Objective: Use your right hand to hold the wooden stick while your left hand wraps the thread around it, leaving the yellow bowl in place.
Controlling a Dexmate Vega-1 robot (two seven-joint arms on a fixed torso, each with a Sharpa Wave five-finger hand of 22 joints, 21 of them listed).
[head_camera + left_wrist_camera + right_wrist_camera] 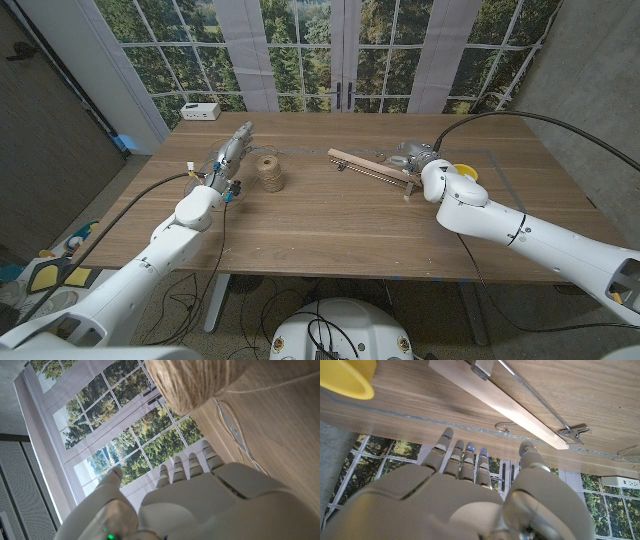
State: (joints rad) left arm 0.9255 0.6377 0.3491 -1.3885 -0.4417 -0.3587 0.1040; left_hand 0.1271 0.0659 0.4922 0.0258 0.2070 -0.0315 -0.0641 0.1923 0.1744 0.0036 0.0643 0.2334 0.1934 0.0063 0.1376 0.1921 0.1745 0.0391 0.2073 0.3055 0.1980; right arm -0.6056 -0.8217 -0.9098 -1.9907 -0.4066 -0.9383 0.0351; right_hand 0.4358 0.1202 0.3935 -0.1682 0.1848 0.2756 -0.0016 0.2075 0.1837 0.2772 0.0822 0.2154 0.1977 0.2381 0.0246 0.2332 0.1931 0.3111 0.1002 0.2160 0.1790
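The wooden stick (372, 168) lies flat on the wooden table (320, 225), on the robot's right side, slanting across the far half of the top. A thin metal bar with small clips runs along it. The right hand (412, 158) is just beside the stick's near end. In the right wrist view the right hand (470, 485) has its fingers (462, 457) stretched out and a little apart, reaching toward the stick (495, 400), with a small gap between the fingertips and the wood. It holds nothing.

The yellow bowl (468, 172) sits on the table close behind the right wrist, away from the stick. Its rim (345, 380) shows in the right wrist view too.

The ball of thread (268, 170) stands near the middle of the table, on the left side. The left hand (228, 155) is just beside it, fingers pointing toward the far edge. In the left wrist view the left hand (200, 490) has straight, open fingers and holds nothing. The thread ball (195, 380) is just to the right of the hand, and loose thread lies on the table next to it.

A white power strip (200, 111) lies at the far left corner.
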